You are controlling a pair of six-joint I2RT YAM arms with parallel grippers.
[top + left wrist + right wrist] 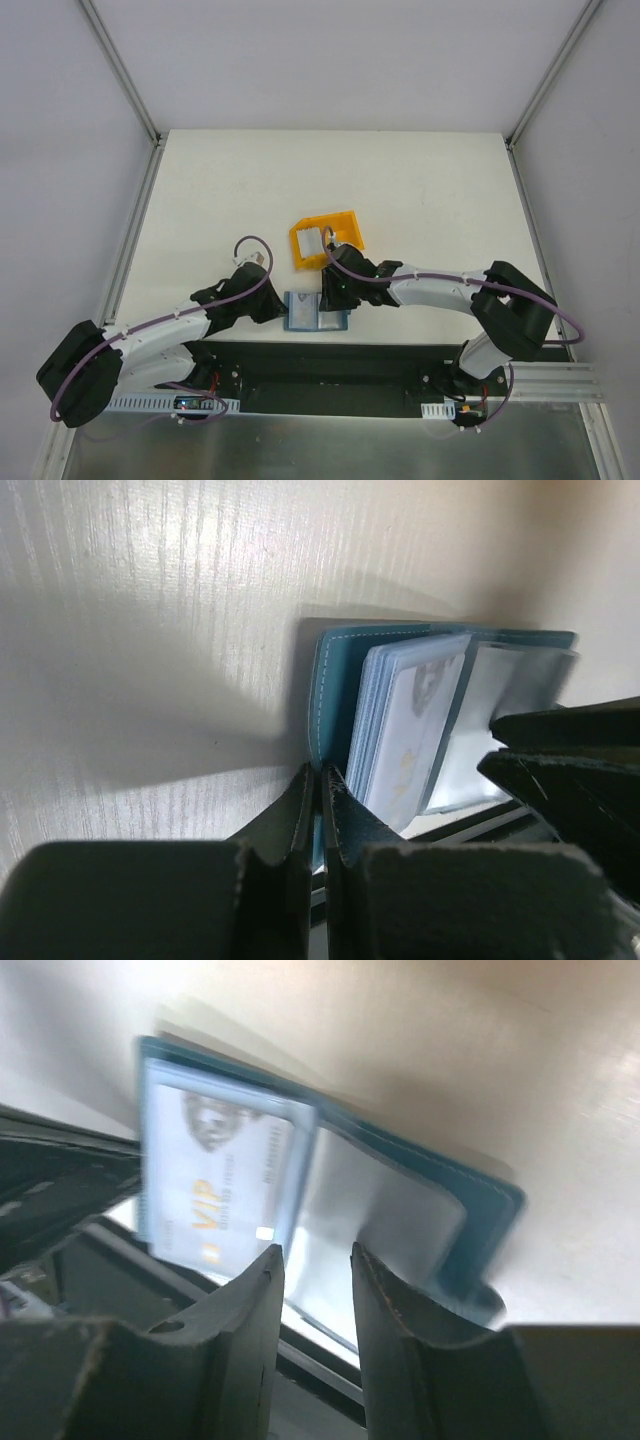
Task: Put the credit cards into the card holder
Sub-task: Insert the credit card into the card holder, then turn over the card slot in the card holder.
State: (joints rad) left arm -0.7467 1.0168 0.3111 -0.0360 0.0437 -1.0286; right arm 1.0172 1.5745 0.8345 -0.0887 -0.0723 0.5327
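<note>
Teal card holder (pixel 332 680), left claw (pixel 318 780) clamped (edge)

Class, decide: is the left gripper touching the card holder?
Touching. The left wrist view shows the left gripper pinching the card holder's teal cover edge.

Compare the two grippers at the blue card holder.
The left gripper is shut, pinching the card holder's teal cover edge; the right gripper is open, gripping nothing. The left one sits at the holder's left side; the right one hangs over its clear pockets. Both are dark, at the holder.
</note>
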